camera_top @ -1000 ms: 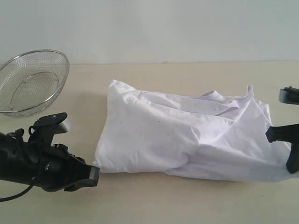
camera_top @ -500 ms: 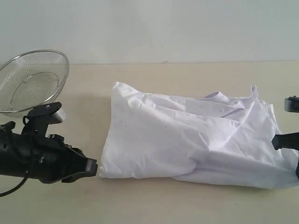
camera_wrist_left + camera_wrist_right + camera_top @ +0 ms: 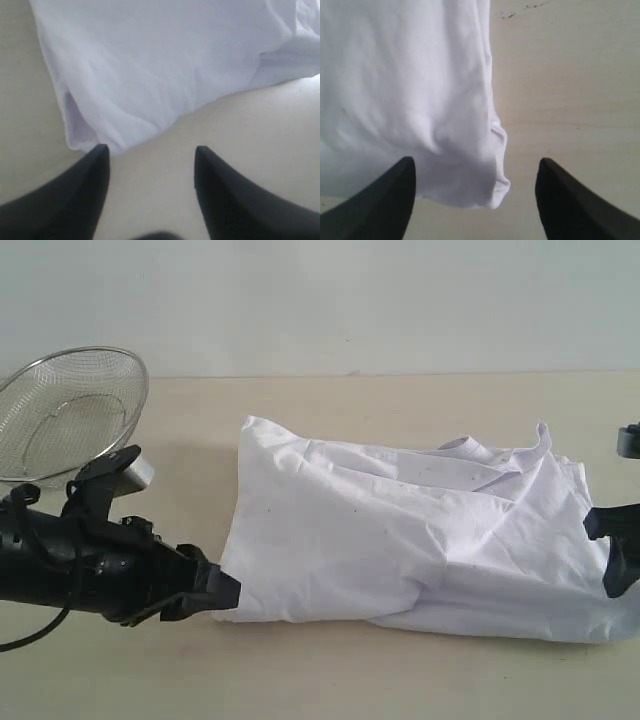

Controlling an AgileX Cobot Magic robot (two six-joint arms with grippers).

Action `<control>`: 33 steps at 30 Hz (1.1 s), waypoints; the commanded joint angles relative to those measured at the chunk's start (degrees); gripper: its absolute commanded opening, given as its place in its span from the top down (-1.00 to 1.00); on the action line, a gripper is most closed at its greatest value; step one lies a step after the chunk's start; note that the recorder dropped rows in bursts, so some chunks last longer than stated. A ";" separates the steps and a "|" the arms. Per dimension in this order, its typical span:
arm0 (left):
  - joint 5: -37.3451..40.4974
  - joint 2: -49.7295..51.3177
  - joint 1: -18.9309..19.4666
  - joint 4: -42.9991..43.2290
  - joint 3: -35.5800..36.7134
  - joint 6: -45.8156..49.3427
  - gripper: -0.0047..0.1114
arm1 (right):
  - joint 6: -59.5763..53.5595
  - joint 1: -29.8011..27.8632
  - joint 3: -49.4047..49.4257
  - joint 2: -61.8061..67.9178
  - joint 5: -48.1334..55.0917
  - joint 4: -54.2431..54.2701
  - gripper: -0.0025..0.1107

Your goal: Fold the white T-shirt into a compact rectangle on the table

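We see the shirt (image 3: 400,540) folded into a rumpled oblong on the table (image 3: 350,680) (edges uneven); a further fold likely remains. Our left claw (image 3: 150,150) and right claw (image 3: 476,161) stand spread, gripping nothing.

A wire-mesh metal bowl (image 3: 66,416) is seen at the far left, tipped up with its opening turned forward. A plain pale wall (image 3: 400,300) is seen behind.

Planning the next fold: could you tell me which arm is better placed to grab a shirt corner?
Probably the right: a corner of the white T-shirt lies inside the open right gripper; the left gripper sits just short.
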 commanded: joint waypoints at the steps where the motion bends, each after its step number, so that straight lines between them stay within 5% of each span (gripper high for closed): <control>1: -0.97 3.67 -0.10 -0.99 -2.24 -0.43 -0.05 | -0.07 -0.40 -0.25 -0.71 -0.29 0.82 -0.08; 29: 1.40 13.24 -0.10 -0.14 -6.80 -2.23 0.04 | -3.57 -0.40 -0.25 -0.71 -0.51 5.03 -0.07; 33: 1.18 13.69 -0.10 -0.24 -6.80 -2.23 0.24 | -4.12 -0.40 -0.25 -0.71 -0.71 5.55 -0.07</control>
